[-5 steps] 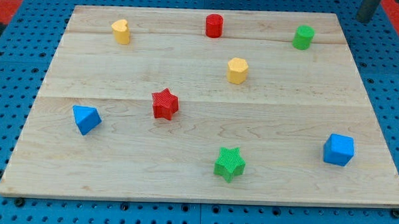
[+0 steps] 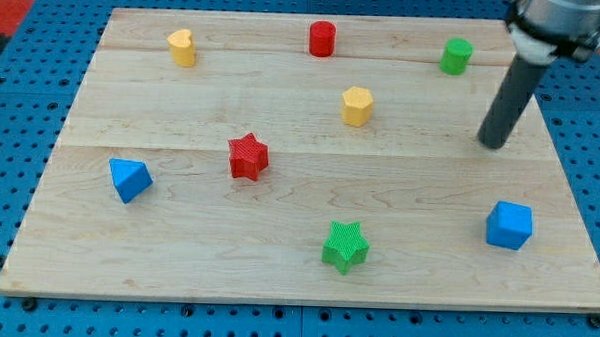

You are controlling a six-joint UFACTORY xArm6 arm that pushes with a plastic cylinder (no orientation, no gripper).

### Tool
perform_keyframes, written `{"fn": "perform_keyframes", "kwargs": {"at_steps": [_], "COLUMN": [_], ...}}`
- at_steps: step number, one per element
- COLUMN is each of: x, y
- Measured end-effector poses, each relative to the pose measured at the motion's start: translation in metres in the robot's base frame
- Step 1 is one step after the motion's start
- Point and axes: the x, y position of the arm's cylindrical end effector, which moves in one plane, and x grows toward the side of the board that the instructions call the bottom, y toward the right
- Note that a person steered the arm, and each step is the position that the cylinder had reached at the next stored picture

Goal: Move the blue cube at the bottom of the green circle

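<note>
- Blue cube (image 2: 508, 225): solid blue, faceted, tilted; near right of the board (image 2: 276, 273), well apart from the green circle (image 2: 457, 56) at far right
- Blue: two, the cube and a blue wedge (image 2: 130, 179) at left
- Green: two, the circle and a green star (image 2: 345, 246), near centre
- Red: two, a red cylinder (image 2: 323, 38) far centre, a red star (image 2: 247, 156) left of centre
- Yellow: two, a yellow heart (image 2: 182, 46) far left, a yellow hexagon (image 2: 357, 105) centre
- Rod: vertical, entering from far right; no gripper fitted, nothing held; my tip (image 2: 492, 144) between circle and cube, touching neither

Bright, even overhead light; blocks cast only faint soft shadows, and the picture is sharp except for the moving rod and arm.
</note>
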Motion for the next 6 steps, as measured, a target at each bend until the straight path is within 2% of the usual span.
{"fn": "perform_keyframes", "kwargs": {"at_steps": [1,2,3,4,5,6], "x": [0.020,0.049,0.119,0.173,0.143,0.102], "y": [0.067,0.088,0.121,0.062,0.054,0.013]}}
